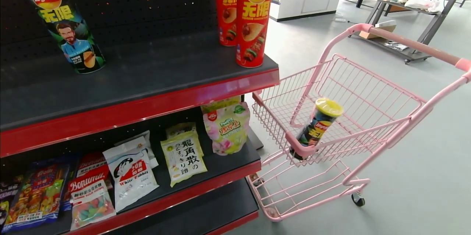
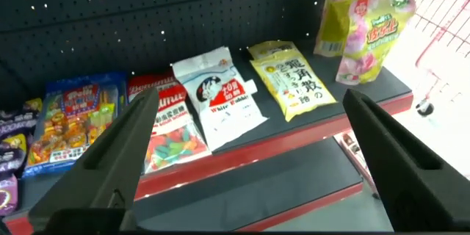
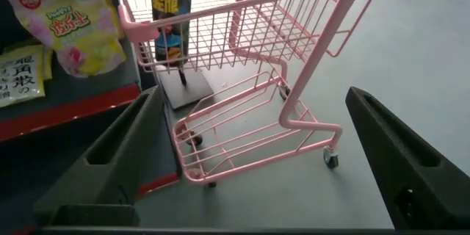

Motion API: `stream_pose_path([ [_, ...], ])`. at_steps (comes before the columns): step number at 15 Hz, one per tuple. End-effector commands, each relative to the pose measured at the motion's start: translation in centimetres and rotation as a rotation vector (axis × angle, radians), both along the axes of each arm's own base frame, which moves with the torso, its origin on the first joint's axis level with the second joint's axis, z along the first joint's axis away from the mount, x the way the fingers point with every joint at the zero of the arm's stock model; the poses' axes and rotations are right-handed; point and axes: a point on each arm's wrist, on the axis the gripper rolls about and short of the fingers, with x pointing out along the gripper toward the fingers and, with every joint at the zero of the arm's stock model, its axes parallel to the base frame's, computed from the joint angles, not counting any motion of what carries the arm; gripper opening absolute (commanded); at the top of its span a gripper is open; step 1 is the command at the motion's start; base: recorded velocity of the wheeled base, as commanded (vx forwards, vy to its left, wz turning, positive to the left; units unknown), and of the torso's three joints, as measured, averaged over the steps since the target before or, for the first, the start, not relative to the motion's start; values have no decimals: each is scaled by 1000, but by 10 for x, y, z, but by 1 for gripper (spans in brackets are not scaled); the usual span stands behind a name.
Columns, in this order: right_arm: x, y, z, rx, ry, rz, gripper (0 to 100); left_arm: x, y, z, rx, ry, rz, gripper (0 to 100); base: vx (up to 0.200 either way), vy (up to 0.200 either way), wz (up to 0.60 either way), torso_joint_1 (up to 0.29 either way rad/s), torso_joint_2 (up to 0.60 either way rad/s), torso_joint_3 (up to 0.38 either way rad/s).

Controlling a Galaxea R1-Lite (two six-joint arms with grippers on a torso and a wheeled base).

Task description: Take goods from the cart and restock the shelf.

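Observation:
A dark chips can with a yellow lid (image 1: 317,126) leans in the front corner of the pink cart's basket (image 1: 371,80). In the right wrist view that can (image 3: 167,7) stands in the cart (image 3: 294,117), and my right gripper (image 3: 251,92) is open, low and short of the cart, with nothing between its fingers. The top shelf (image 1: 147,69) carries a green chips can (image 1: 70,25) at the left and two red cans (image 1: 254,18) at the right end. My left gripper (image 2: 250,94) is open and empty, facing the lower shelf's snack bags.
Several snack bags lie on the lower shelf (image 1: 224,167): a white candy bag (image 1: 130,174), a yellow bag (image 1: 184,157), a pink-green pouch (image 1: 226,128). Open grey floor lies right of the cart. Metal tables (image 1: 412,3) stand far behind.

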Motion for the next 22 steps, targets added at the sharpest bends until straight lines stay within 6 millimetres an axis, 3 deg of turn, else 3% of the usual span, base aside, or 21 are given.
stream_pose_path([
  [1,0,0,0,-1,-1,1,100,0,0,0,0,0,1,100,0,0,0,-129,505,378],
  [10,0,0,2,-14,9,4,100,0,0,0,-2,1,-1,100,0,0,0,-23,100,73],
  [11,0,0,6,-15,-5,13,100,0,0,0,-2,0,1,100,0,0,0,0,0,0],
  [12,3,1,45,-1,-1,47,100,0,0,0,-2,0,1,100,0,0,0,0,0,0],
  [13,26,1,104,139,40,42,100,0,0,0,-2,0,1,100,0,0,0,0,0,0],
  [14,46,1,140,200,50,45,100,0,0,0,-2,0,-1,100,0,0,0,0,0,0],
  [15,61,2,153,198,73,47,100,0,0,0,-2,0,-1,100,0,0,0,0,0,0],
  [16,92,5,161,198,120,132,100,0,0,0,-2,0,1,100,0,0,0,0,0,0],
  [18,127,10,147,206,173,303,100,0,0,0,-2,0,-1,100,0,0,0,0,0,0],
  [21,178,15,109,214,247,410,100,0,0,0,-2,0,-1,100,0,0,0,0,0,0],
  [22,187,15,104,216,259,427,100,0,0,0,-2,0,1,100,0,0,0,0,0,0],
])
